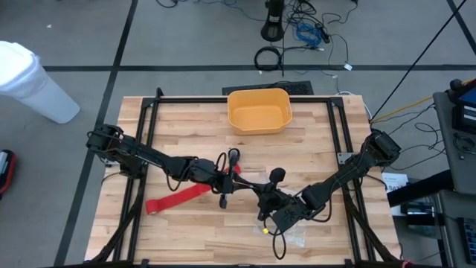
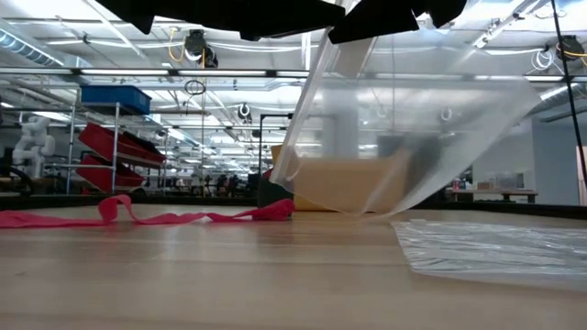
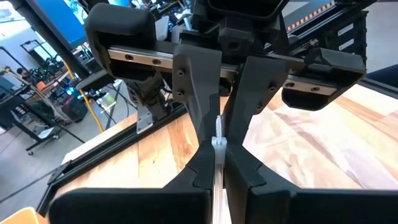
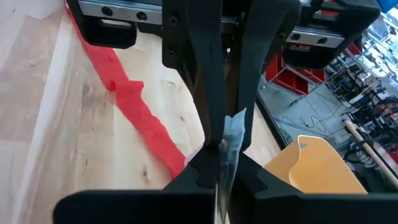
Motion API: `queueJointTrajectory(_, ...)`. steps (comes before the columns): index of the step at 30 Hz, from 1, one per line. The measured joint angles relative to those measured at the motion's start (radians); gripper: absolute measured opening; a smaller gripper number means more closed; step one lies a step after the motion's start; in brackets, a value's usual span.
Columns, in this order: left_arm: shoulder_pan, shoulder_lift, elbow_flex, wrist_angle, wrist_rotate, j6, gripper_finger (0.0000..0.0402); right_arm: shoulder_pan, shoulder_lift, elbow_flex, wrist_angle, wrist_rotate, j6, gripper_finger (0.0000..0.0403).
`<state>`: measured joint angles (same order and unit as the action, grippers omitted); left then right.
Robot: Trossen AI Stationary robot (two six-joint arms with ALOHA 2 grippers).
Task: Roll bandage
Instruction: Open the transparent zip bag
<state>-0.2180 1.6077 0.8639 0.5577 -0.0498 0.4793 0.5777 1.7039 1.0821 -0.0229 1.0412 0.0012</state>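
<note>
No text, label, brand, number or sign can be read in any view.

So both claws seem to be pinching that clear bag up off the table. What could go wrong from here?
Two things, I'd guess. The left gripper and right gripper each pinch only a thin edge of the clear plastic bag, so the slick film may slip free. Also, in the low view the bag's lower edge hangs close to one end of the red bandage; moving the bag could drag or bunch that strip.
</note>
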Motion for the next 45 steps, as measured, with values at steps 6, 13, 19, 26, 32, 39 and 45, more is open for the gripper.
queueJointTrajectory(6, -0.001, -0.002, 0.003, -0.057, -0.035, 0.000, 0.0013, 0.023, -0.019, -0.001, -0.024, 0.040, -0.029, 0.0016)
queueJointTrajectory(13, 0.000, 0.001, -0.002, -0.093, -0.077, -0.001, 0.0013, 0.064, -0.077, 0.002, -0.001, 0.062, -0.022, 0.0001)
queueJointTrajectory(19, 0.001, 0.001, -0.002, -0.094, -0.075, -0.002, 0.0013, 0.066, -0.077, 0.002, -0.022, 0.053, 0.015, 0.0004)
queueJointTrajectory(26, 0.000, 0.001, -0.002, -0.091, -0.074, -0.002, 0.0013, 0.046, -0.077, 0.002, -0.135, -0.067, 0.111, 0.0072)
queueJointTrajectory(32, -0.002, 0.001, -0.002, -0.088, -0.070, -0.003, 0.0013, -0.007, -0.077, 0.001, -0.187, -0.092, 0.169, 0.0139)
queueJointTrajectory(39, -0.003, 0.001, -0.002, -0.086, -0.069, -0.003, 0.0013, -0.085, -0.068, 0.001, -0.189, -0.265, 0.171, 0.0120)
queueJointTrajectory(45, -0.003, 0.001, -0.002, -0.086, -0.069, -0.003, 0.0013, -0.117, -0.069, 0.001, -0.180, -0.285, 0.127, 0.0038)
